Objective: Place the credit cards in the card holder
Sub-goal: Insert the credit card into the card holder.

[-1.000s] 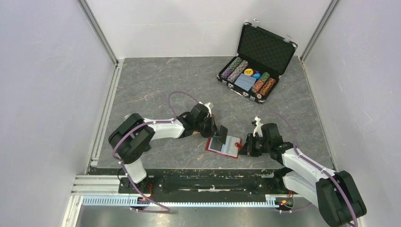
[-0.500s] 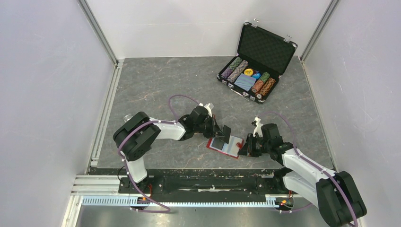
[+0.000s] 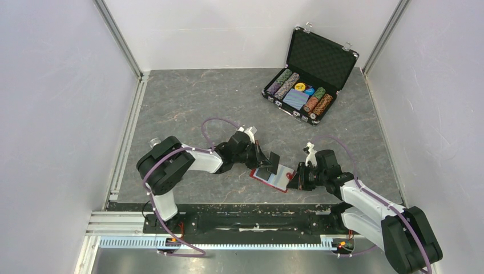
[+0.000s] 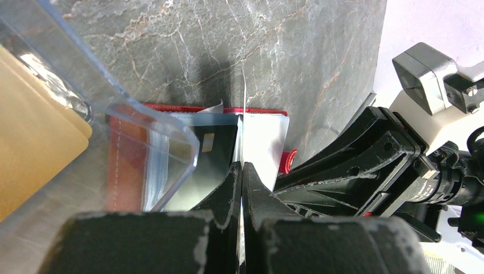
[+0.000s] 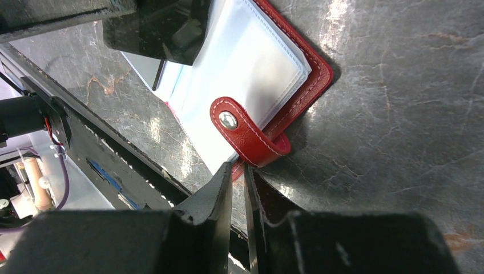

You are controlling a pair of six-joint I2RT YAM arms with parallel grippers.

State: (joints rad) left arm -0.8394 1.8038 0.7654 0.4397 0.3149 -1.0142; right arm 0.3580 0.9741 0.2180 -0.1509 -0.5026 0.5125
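Your card holder lies open on the table, between the two arms and close to the near edge. It is a red leather-like cover with white stitching and pale, glossy sleeve pages, and its snap tab curls over the side that faces the right arm. Your right tool is closed down to a thin slit on the holder's edge just beside that tab, pinning it flat. Your left tool is clamped on a black card. From its own wrist you see the card only as a thin pale line, edge-on. It stands tilted over the holder's left half with its lower edge down at the sleeves, but you cannot tell whether it has entered a pocket. At the left of the left wrist view, the rounded corner of a clear tray overlaps the holder, and gold cards lie inside it. The table's front edge runs just beyond the holder, so room is tight there. The far half of the table is open, with the chip case well apart at the far right corner. Seen from above, the holder's long axis runs left to right, dipping slightly toward the right arm.
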